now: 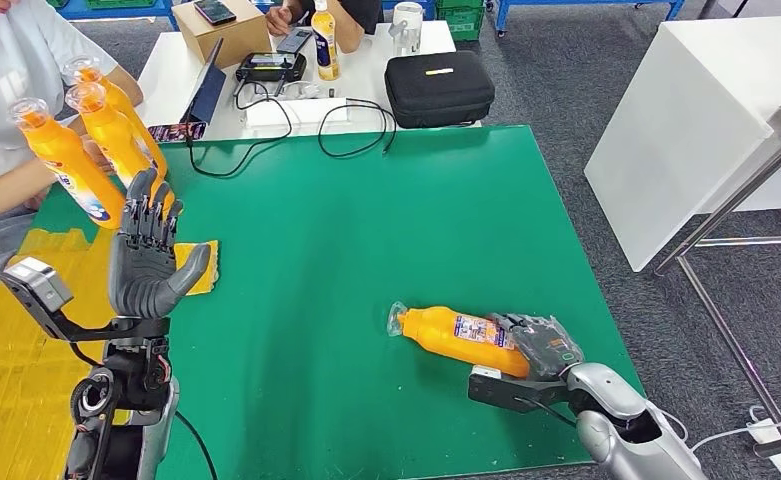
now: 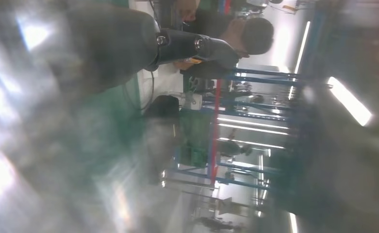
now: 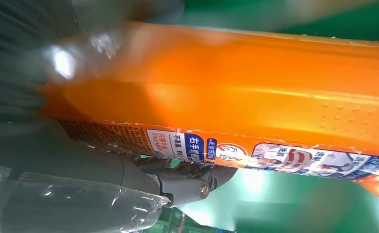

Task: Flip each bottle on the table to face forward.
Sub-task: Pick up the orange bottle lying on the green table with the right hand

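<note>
Nearest, at the right, the right hand (image 1: 538,345) grips the base end of one orange bottle (image 1: 458,337) lying on its side on the green table (image 1: 366,250), cap pointing left, label up. Left of it the left hand (image 1: 146,262) stands raised, palm open, fingers spread and holding nothing — just in front of a yellow cloth (image 1: 204,268). Farther left, three more orange bottles (image 1: 91,140) stand upright in front of a person at the table's edge. Beyond, on a white table (image 1: 366,75), sit one black case (image 1: 438,88), a cardboard box (image 1: 221,32) and a fifth bottle (image 1: 325,40) — cables trail onto the green.
</note>
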Tool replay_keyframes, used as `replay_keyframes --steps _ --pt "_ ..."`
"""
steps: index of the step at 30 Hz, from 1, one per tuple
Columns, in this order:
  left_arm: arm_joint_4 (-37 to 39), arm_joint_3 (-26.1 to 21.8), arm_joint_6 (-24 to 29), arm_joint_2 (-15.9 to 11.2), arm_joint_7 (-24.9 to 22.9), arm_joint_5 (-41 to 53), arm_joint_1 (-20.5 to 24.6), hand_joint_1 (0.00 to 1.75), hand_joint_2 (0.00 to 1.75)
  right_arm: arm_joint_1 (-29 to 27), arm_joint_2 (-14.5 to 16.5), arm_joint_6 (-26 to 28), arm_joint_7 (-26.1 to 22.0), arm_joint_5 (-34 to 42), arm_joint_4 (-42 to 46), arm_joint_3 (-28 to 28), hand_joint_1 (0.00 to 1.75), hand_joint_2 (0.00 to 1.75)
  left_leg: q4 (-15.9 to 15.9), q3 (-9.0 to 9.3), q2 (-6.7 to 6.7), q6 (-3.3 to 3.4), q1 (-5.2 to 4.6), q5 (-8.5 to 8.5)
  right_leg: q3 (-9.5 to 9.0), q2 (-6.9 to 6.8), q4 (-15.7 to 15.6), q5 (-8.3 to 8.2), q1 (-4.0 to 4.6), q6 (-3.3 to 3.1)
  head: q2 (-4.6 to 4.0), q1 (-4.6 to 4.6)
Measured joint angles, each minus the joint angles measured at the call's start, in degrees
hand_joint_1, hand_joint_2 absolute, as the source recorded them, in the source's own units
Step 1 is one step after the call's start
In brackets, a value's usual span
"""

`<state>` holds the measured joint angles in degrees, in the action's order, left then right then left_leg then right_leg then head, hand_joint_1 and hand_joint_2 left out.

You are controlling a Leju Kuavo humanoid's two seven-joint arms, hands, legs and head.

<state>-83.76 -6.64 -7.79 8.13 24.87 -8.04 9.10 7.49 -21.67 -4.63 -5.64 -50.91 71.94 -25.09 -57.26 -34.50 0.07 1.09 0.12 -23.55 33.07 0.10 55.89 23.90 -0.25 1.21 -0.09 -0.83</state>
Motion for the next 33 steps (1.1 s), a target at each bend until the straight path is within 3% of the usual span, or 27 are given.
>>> replay_keyframes --steps 9,16,21,27,33 --pt "0.0 0.0 -0.6 0.0 -0.8 -0.2 -0.1 0.0 1.75 -0.3 1.2 3.6 0.5 -0.5 0.0 0.7 1.75 1.75 0.0 0.0 0.01 0.0 0.0 0.01 -0.02 0.01 0.0 -0.01 0.0 -0.01 0.01 0.01" --pt "-1.9 1.9 -5.3 -0.2 -5.0 1.1 -2.4 0.0 1.75 -3.2 9.1 15.2 0.8 2.1 3.5 7.4 1.75 1.75 0.0 -0.22 -0.05 -0.01 0.0 0.05 0.14 -0.02 0.0 0.0 0.0 -0.01 0.01 0.02" --pt "-3.2 6.3 -8.7 -1.7 -6.6 4.9 -3.9 0.0 1.75 -5.0 14.7 22.3 -3.2 7.1 9.7 13.8 1.75 1.75 0.0 -0.41 -0.2 -0.02 0.01 0.05 0.26 -0.07 0.1 0.04 0.01 -0.01 0.0 0.03" --pt "-4.8 14.0 -12.0 -3.6 -6.9 6.8 -3.9 0.0 1.75 -5.6 20.4 25.9 -9.4 13.9 15.0 18.2 1.75 1.75 0.0 -0.55 -0.22 -0.01 0.0 0.04 0.42 -0.07 0.0 0.04 0.0 0.0 0.01 0.02" --pt "-5.0 18.8 -12.6 -4.7 -7.3 6.0 -3.6 0.0 1.75 -5.5 23.9 26.2 -10.9 16.0 16.8 18.6 1.75 1.75 0.0 -0.55 -0.22 -0.01 0.0 0.05 0.41 -0.07 0.0 0.04 0.0 0.0 0.0 0.0"
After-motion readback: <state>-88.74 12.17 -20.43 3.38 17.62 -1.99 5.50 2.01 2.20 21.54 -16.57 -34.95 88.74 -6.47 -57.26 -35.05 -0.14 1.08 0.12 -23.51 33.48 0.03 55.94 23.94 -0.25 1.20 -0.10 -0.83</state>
